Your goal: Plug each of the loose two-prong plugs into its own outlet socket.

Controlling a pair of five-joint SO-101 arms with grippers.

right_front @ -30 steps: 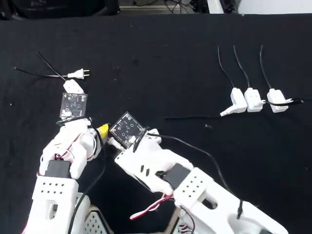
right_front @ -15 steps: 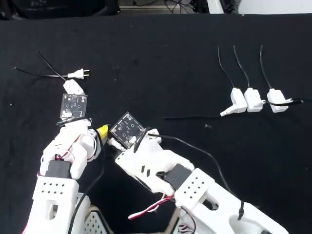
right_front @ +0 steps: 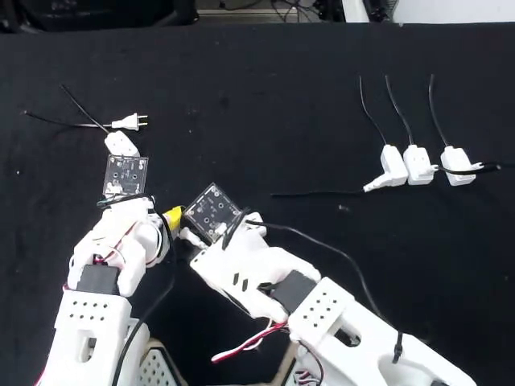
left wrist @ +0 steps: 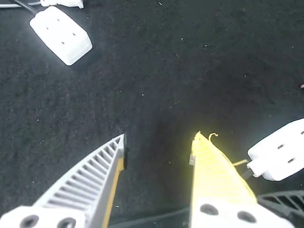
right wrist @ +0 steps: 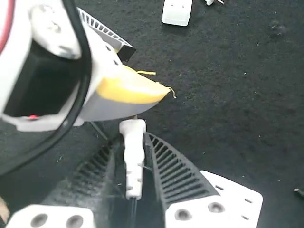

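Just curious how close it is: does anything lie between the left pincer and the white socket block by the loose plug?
No. The left wrist view shows bare black table between the open left pincer and the white socket block.

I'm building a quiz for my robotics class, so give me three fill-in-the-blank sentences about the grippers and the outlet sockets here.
1. The right gripper is shut on a white ____.
2. The left gripper is ____ and holds nothing.
3. On the table's right side, ____ white outlet sockets lie in a row.
Missing words: plug; open; three.
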